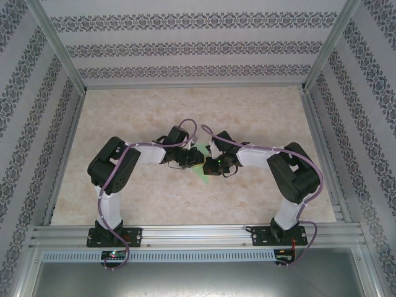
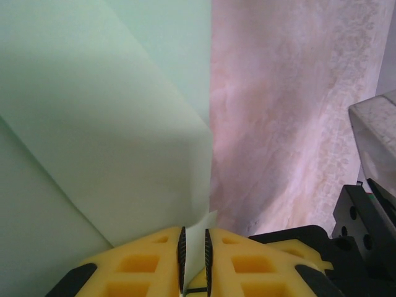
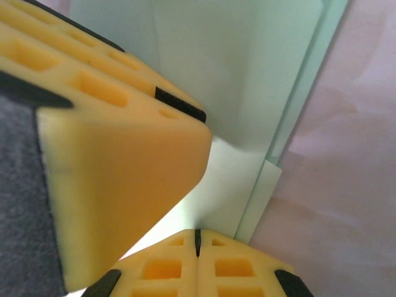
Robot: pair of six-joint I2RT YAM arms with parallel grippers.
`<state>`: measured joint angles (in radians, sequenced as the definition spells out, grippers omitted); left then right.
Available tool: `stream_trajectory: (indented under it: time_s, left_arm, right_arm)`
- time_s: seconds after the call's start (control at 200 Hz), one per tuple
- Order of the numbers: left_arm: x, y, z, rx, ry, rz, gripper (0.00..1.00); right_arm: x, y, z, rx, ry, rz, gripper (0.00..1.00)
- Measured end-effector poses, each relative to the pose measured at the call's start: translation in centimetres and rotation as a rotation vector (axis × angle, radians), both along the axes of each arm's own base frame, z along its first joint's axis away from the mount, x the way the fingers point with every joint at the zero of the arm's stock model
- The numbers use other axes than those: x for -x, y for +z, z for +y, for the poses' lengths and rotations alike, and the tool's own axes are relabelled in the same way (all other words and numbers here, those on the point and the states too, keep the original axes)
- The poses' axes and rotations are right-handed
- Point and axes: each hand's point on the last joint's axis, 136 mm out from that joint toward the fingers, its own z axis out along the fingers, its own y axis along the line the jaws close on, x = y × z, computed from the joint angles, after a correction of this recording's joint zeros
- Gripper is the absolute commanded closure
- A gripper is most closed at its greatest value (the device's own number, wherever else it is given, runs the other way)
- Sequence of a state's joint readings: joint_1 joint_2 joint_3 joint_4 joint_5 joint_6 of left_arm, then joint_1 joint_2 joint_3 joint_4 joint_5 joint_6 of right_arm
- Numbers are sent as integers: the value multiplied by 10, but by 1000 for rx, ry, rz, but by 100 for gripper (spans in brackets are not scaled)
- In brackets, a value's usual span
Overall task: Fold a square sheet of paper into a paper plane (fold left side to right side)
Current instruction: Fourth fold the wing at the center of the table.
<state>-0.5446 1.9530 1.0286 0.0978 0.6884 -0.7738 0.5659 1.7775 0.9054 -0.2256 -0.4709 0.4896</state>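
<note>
Two yellow fingers of my left gripper (image 2: 195,244), moulded with square hollows, stand almost together. A thin edge of the sheet of paper (image 2: 93,124) goes down into the narrow slit between their black pads, but I am not pinching it. The paper is pale mint green, smooth and plain, and it lies in flat overlapping layers with straight diagonal edges on the marbled beige table (image 2: 291,111). My right gripper (image 3: 198,238) has its pads pressed together, with the tips at a folded flap of the same sheet. I cannot tell whether any paper is between them. From above, both grippers meet over the sheet near the table's middle.
</note>
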Motion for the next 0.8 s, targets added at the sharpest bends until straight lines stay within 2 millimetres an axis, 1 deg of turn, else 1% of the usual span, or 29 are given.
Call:
stream_trajectory:
  time_s: [0.075,0.63,0.709,0.804]
  left_arm:
    - [1,-5,0,-6,2,9,80]
    - [-8,-8,1,-109,-10,24,80]
    - [-14,-7,2,-118,-10,21,80]
    - [-31,-6,7,-121,9,4,80]
  right_arm:
    - [0,0,0,1,0,1,100]
    - [0,0,-2,20,16,-6,100]
    - [0,0,-2,21,17,-8,100]
    - [0,0,-2,21,17,-8,100]
